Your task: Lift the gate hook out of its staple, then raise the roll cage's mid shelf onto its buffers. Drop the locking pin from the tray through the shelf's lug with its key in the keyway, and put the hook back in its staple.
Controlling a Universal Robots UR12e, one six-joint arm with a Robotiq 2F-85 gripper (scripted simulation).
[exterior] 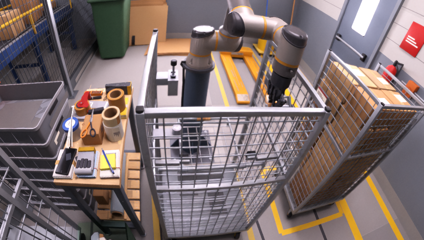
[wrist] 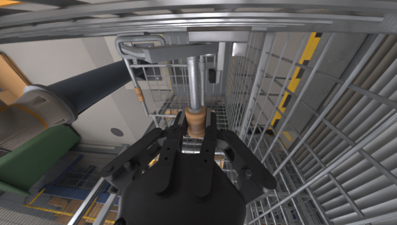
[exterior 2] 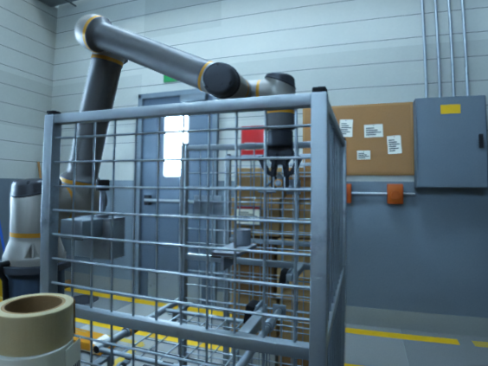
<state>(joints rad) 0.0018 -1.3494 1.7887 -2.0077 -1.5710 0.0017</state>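
Observation:
The gate hook (wrist: 194, 83), a steel rod with a tan ribbed grip (wrist: 195, 121), hangs from a bracket at the top rail of the roll cage's (exterior: 226, 160) far gate, and my gripper's (wrist: 195, 125) fingers are closed on either side of that grip. The gripper (exterior: 276, 99) sits inside the cage, by its right side, pointing down. The mid shelf (exterior 2: 242, 252) hangs low inside the cage. The locking pin (exterior: 173, 67) stands upright in its tray (exterior: 168, 81) on the cage's left side. Whether the hook's tip sits in the staple is hidden.
A second roll cage (exterior: 360, 131) full of cartons stands to the right. A wooden table (exterior: 95, 136) with tape rolls, scissors and notepads sits left of the cage. Grey crates (exterior: 28, 116) are stacked beyond it, and the robot's pedestal (exterior: 195, 89) stands behind the cage.

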